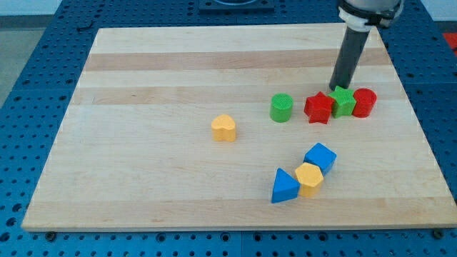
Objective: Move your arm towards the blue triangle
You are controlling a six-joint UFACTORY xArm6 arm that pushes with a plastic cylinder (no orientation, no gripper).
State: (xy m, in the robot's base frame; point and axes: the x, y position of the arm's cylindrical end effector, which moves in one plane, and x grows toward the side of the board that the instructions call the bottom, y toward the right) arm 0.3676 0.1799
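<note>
The blue triangle lies near the view's bottom, right of centre, touching a yellow hexagon block, which touches a blue cube above it to the right. My tip is far above them, at the view's upper right, right behind a green block and just above a red star block.
A red cylinder sits right of the green block. A green cylinder stands left of the red star. A yellow heart-shaped block lies alone near the middle. The wooden board rests on a blue perforated table.
</note>
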